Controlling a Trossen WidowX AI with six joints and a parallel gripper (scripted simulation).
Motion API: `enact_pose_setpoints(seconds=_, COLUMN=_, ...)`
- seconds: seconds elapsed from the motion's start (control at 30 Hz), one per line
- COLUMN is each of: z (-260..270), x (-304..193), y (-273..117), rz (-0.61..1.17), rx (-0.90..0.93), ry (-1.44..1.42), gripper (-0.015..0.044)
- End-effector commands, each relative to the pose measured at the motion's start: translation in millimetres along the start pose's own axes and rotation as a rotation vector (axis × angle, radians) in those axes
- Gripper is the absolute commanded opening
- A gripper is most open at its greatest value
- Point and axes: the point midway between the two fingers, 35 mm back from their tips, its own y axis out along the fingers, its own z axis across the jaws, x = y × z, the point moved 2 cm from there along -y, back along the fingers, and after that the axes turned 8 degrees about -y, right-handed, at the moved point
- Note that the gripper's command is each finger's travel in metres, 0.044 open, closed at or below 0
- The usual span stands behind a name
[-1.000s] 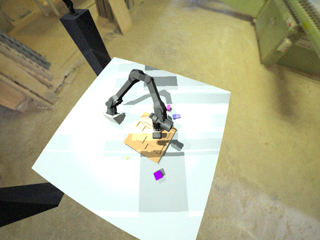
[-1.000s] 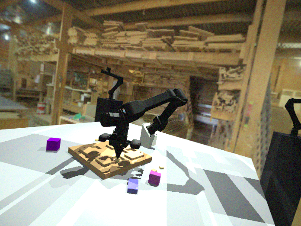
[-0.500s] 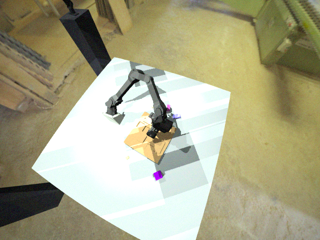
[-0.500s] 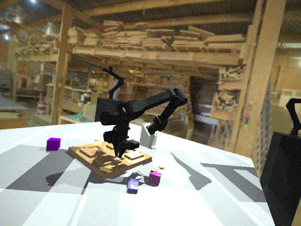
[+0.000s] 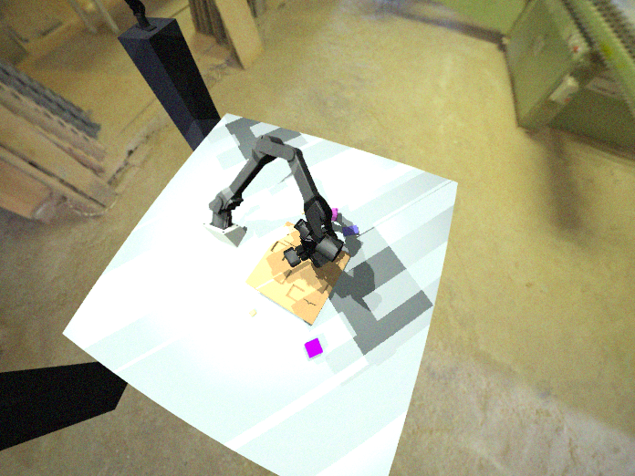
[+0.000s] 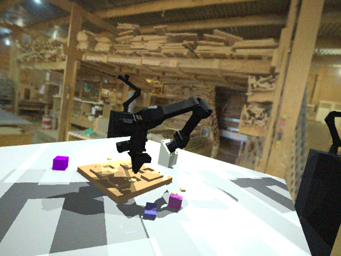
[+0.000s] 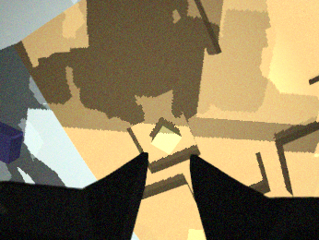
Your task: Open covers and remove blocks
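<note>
Our black fingers [image 6: 135, 171] stand partly apart, empty, above the brown wooden board [image 5: 312, 312] [image 6: 119, 197] — a small pale-yellow block [image 6: 133, 179] [image 7: 166, 139] there apparently remains to lift; other covers and blocks we can't confirm.

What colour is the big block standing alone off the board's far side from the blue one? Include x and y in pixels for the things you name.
Purple [image 5: 313, 347] [image 6: 60, 163]; exterior view.

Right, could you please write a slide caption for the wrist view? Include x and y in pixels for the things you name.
The hand [image 7: 169, 159], fingers parted, above a small yellow block [image 7: 167, 139] on the wooden puzzle board [image 7: 230, 174].
</note>
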Motion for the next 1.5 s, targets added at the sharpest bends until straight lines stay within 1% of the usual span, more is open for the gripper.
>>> enact_pose_setpoints(seconds=0.0, z=1.5, x=1.5, y=-11.1, rz=-0.010, rx=0.000, ry=0.153, gripper=0.0144)
enact_pose_setpoints(seconds=0.37, z=1.1, x=0.2, y=-30.0, rz=-0.009, rx=0.002, ry=0.510, gripper=0.0144)
enact_pose_setpoints(seconds=0.67, z=1.1, x=0.3, y=-27.5, rz=-0.009, rx=0.002, ry=0.516, gripper=0.0144)
enact_pose_setpoints(seconds=1.07, z=1.7, x=-0.2, y=4.5, rz=-0.008, rx=0.004, ry=0.515, gripper=0.0144)
enact_pose_setpoints(seconds=1.47, z=1.8, x=-0.2, y=4.9, rz=-0.008, rx=0.004, ry=0.515, gripper=0.0144)
